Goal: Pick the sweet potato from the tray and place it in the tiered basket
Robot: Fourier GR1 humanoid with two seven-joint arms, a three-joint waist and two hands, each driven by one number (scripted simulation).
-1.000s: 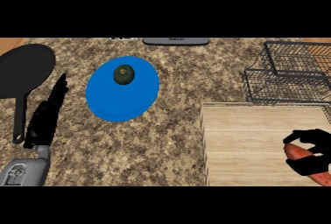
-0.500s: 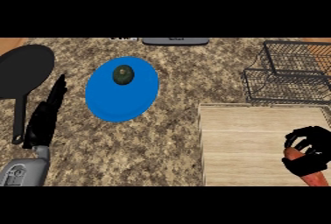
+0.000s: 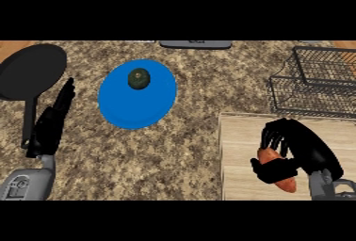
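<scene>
curling round the sweet potato (image 3: 284,181), the right hand (image 3: 295,150) holds it at the wooden tray's (image 3: 240,141) left-middle part. the grasp looks done; the carry to the wire tiered basket (image 3: 313,87), far right, is left. the left hand (image 3: 52,123) rests at left, fingers straight.

Speckled stone counter (image 3: 195,141) is filling the whole view. Black pan (image 3: 31,66) is sitting at far left, handle pointing toward the near edge. Blue plate (image 3: 149,103) is lying left of centre, near the pan, not touching it. Wooden tray (image 3: 240,136) is sitting at near right, running out of view to the right and at the bottom. Wire basket (image 3: 316,89) is standing just behind the tray at far right; can't tell if they're touching. Flat grey item (image 3: 196,44) is poking in at the top edge, mostly cut off. Bare counter is showing between plate and tray.
</scene>
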